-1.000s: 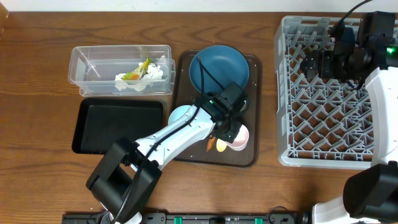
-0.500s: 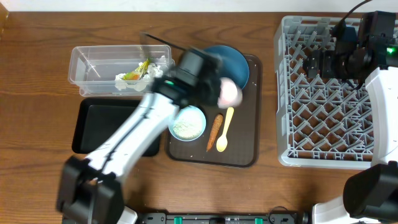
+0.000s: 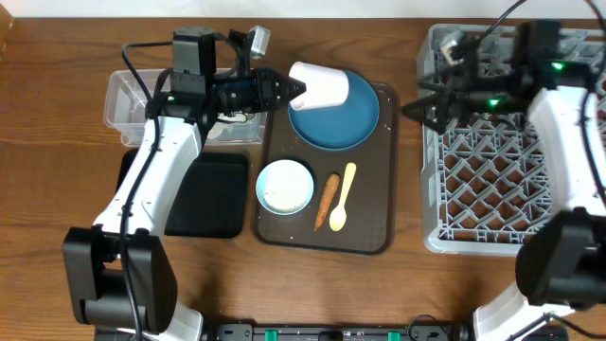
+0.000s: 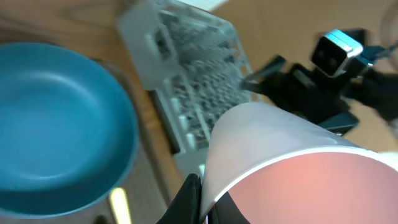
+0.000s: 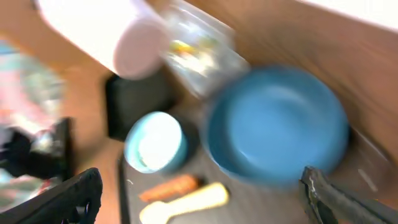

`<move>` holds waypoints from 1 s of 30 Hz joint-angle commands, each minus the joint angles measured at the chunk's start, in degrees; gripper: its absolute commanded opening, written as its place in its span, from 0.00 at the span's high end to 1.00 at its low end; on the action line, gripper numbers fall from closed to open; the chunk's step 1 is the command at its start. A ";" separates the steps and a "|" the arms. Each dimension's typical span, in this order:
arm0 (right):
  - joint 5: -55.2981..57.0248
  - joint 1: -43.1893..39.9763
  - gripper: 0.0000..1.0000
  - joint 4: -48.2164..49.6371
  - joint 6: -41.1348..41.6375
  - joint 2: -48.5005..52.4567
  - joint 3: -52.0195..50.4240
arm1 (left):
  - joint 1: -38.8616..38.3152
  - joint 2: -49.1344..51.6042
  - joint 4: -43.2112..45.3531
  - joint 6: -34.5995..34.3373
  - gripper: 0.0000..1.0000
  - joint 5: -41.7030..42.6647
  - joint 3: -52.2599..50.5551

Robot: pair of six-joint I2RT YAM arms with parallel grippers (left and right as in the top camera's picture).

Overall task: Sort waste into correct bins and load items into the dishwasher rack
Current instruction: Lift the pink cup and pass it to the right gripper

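Pink cup (image 3: 320,85) hanging in the air over the blue plate (image 3: 336,123), heading for the rack (image 3: 431,189).
Overhead: left fingers (image 3: 287,90) pinching its left end, long axis lying left-right, free end pointing rackward. Left wrist: grip is sitting on the rim edge. Right wrist: blurred, right fingers (image 5: 68,199) spread, empty. I'm aiming to move slowly, then tip it mouth-down between pegs.

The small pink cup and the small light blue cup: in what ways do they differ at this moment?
Pose: the small pink cup lies sideways in the air, gripped at its rim by the left gripper; the small light blue cup stands upright on the dark brown serving tray. Contents: the light blue cup holds white rice; none shows in the pink cup. Both are small round cups.
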 commanded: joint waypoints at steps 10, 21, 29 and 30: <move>-23.76 10.75 0.03 7.06 -13.40 3.61 -0.33 | -1.55 0.59 2.16 -0.55 0.94 11.28 0.63; -23.91 15.96 0.21 12.44 -12.52 3.61 -0.33 | -2.12 0.59 2.16 -0.57 0.94 11.28 0.63; -21.94 16.87 0.36 13.18 -11.65 3.61 -0.33 | -2.23 0.59 2.14 -0.57 0.94 11.26 0.63; -21.94 16.87 0.37 13.22 -11.67 3.61 -0.33 | -2.25 0.59 2.14 -0.57 0.94 11.26 0.63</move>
